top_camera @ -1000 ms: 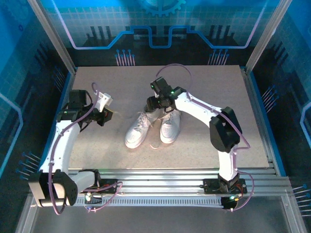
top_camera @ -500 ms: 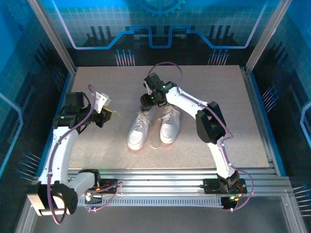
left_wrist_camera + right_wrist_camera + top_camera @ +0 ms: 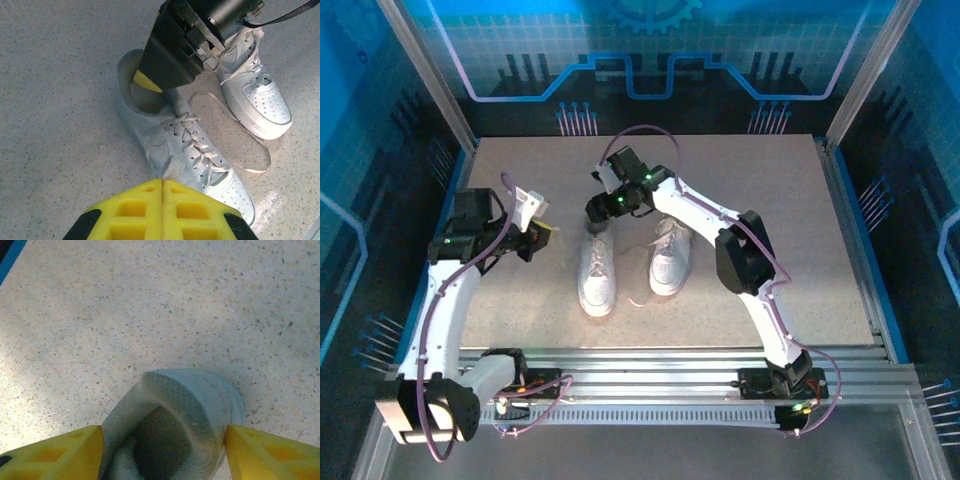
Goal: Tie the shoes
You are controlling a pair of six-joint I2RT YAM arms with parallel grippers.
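Heel grasp at centre frame.
The right gripper grasps the left-side sneaker by its heel, the other sneaker just beside it; the left gripper is clenched and empty at frame left.

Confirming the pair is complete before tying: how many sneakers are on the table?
2. The first sneaker lies left of centre, heel between the fingers of the right gripper; the second sneaker lies beside it, partly under that arm. No sign of a hidden one.

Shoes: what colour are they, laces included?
The shoes are white, laces too; clearest in the left wrist view.
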